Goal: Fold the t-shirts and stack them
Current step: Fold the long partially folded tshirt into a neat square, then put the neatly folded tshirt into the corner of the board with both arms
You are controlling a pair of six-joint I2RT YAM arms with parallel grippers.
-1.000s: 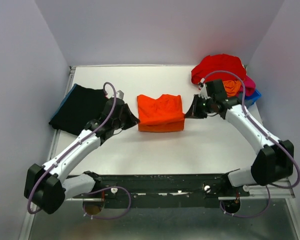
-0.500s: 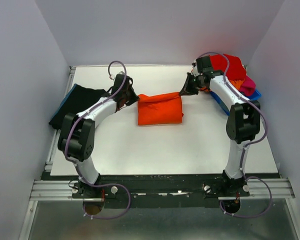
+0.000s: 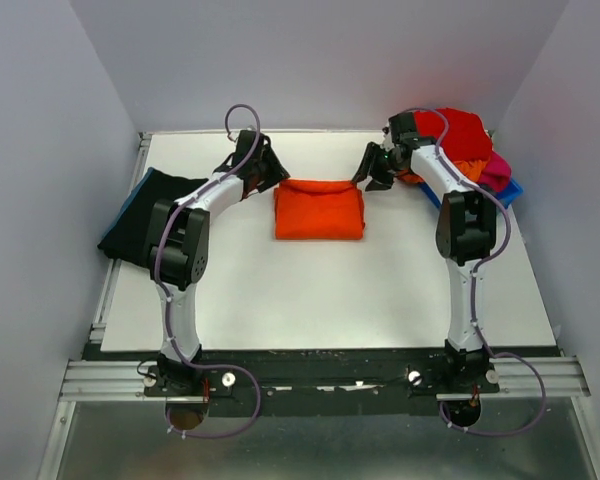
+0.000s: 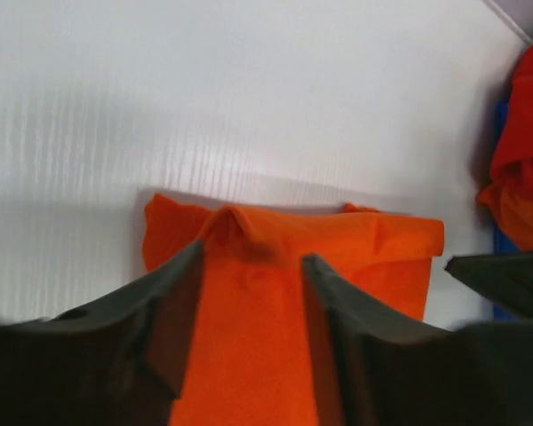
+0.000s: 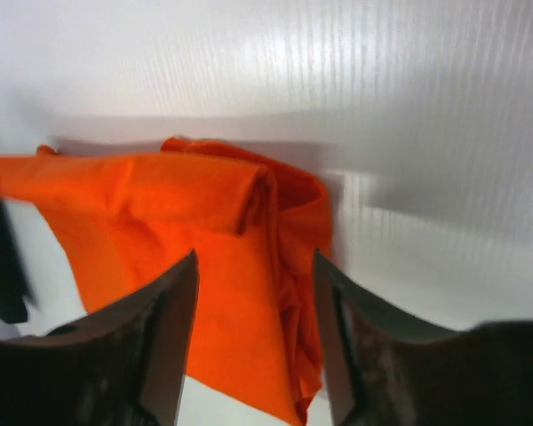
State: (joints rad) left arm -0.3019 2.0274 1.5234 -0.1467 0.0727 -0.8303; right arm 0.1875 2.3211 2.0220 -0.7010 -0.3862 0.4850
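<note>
A bright orange t-shirt (image 3: 319,208) lies folded into a small rectangle at mid-table. My left gripper (image 3: 273,175) hovers at its far left corner, open, with orange cloth (image 4: 249,337) lying loose below the jaws. My right gripper (image 3: 368,172) hovers at the far right corner, also open over the shirt's layered edge (image 5: 275,266). A black t-shirt (image 3: 152,215) lies flat at the left. Red, orange and magenta t-shirts (image 3: 460,135) are heaped at the far right.
A small blue bin (image 3: 507,190) sits under the heap of shirts by the right wall. The table's far edge and back wall run close behind both grippers. The white table (image 3: 320,290) stretches toward the arm bases.
Both grippers swung from the orange shirt's sides to its far edge, carrying the cloth over into a shorter fold. Both jaws then opened and let it go.
</note>
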